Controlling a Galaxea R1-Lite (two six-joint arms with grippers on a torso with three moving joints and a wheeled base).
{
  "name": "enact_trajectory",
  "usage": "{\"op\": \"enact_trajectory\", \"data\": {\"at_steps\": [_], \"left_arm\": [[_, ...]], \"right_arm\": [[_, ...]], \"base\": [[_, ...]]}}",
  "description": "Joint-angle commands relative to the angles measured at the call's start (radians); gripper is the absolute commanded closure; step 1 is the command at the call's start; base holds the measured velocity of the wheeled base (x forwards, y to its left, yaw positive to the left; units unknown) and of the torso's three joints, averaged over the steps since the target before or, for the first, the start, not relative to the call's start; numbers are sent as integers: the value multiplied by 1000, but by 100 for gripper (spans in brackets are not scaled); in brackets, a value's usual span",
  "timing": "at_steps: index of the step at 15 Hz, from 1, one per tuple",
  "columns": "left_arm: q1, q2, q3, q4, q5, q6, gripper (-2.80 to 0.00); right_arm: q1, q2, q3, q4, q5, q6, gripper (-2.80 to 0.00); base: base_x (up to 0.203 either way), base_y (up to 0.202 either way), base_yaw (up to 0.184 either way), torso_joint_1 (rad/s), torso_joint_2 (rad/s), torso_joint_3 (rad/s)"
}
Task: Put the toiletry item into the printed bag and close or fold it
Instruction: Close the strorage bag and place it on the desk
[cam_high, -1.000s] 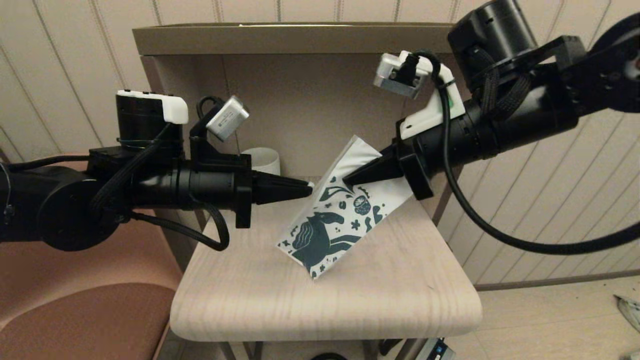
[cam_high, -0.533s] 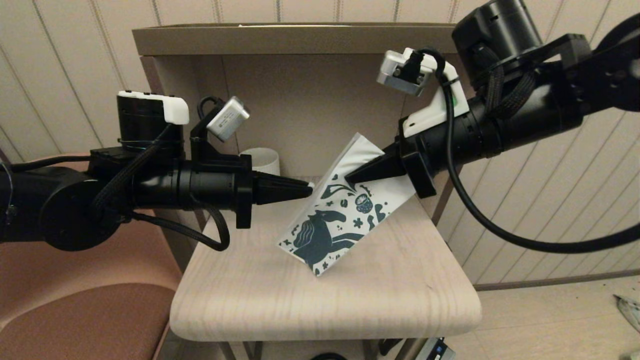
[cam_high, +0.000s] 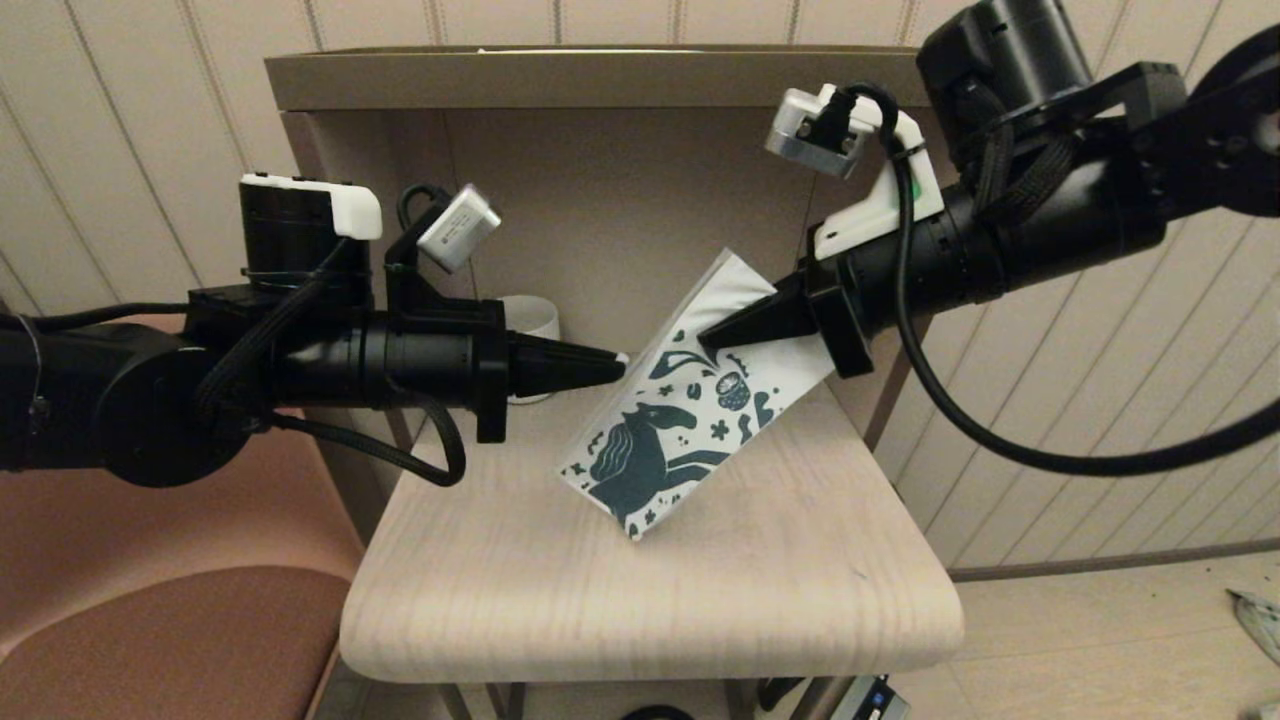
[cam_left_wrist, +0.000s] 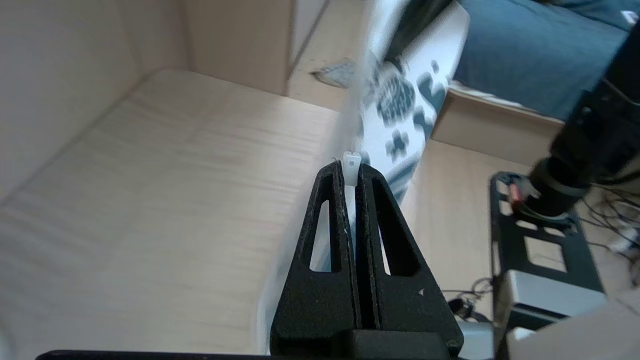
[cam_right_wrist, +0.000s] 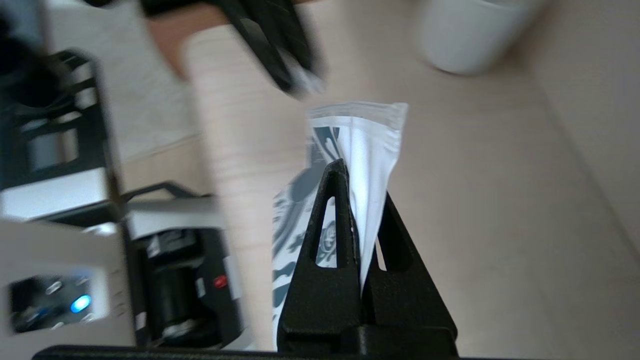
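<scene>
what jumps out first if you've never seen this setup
The flat white pouch printed with a dark teal horse, held tilted above the pale wooden table by the right end effector pinching its upper part. From the left, the left end effector grips a small white piece at the pouch's edge.

A: What blocks the left gripper (cam_high: 618, 366)?

B: Just ahead of its tip is the printed bag (cam_high: 680, 415), tilted, lower corner above the table (cam_high: 650, 610). Behind that gripper, near the back wall, sits a white mug (cam_high: 530, 325).

A: And the right gripper (cam_high: 706, 344)?

B: It is pinched on the bag's upper part, so the bag fills the space between the two tips. The alcove's side wall (cam_high: 870, 400) is close behind it, the shelf top (cam_high: 590, 78) overhead.

A: Any free room?

B: Below and nearer than both grippers, the front of the table lies bare.
</scene>
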Motion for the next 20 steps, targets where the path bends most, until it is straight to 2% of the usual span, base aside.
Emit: {"op": "enact_trajectory", "data": {"at_steps": [1,6,11,15,16,17,20], "left_arm": [[19,8,-16,1,-3,-1,0],[58,27,-46,4,0,-4,0],[58,39,-50,12,0,-3,0],[58,47,-53,21,1,-3,0],[58,48,-53,21,0,-3,0],[58,48,-53,21,0,-3,0],[58,48,-52,21,0,-3,0]], "right_arm": [[-60,6,20,-26,4,8,0],[-100,-3,204,-200,16,39,0],[-125,-35,443,-416,14,68,0],[-139,42,447,-432,12,85,0],[-145,60,442,-433,12,88,-171],[-146,69,436,-435,11,88,-280],[-159,90,424,-449,9,89,-280]], "base": [[0,0,0,0,0,0],[0,0,0,0,0,0],[0,0,0,0,0,0],[0,0,0,0,0,0],[0,0,0,0,0,0],[0,0,0,0,0,0],[0,0,0,0,0,0]]}}
